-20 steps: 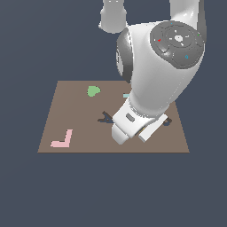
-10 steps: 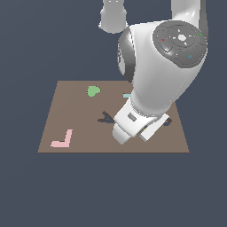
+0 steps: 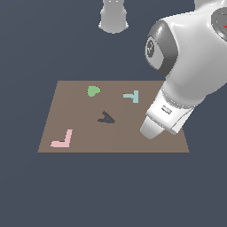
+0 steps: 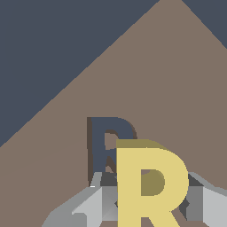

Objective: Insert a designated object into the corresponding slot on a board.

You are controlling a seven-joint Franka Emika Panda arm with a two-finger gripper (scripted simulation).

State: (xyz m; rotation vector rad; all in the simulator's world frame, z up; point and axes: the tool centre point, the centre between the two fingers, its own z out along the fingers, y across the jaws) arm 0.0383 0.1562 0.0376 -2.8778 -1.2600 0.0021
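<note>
In the wrist view the yellow letter R (image 4: pixel 150 181) sits between my grey fingers (image 4: pixel 91 206), and my gripper (image 4: pixel 150 210) is shut on it. The dark R-shaped slot (image 4: pixel 98 142) lies in the brown board (image 4: pixel 177 80) just beyond the block. The block covers part of the slot but is offset from it, not lined up. In the exterior view my white hand (image 3: pixel 156 124) hangs low over the board (image 3: pixel 80 115) near its right edge. It hides the R, the slot and my fingertips there.
On the board in the exterior view are a dark A-shaped recess (image 3: pixel 106 118) in the middle, a green piece (image 3: pixel 93 91) and a pale teal T (image 3: pixel 131 95) at the back, and a pink L (image 3: pixel 63 140) at the front left. A grey post (image 3: pixel 114 15) stands behind the board.
My arm has swung toward the exterior view's right. The A-shaped recess and the teal T, partly covered before, now show fully.
</note>
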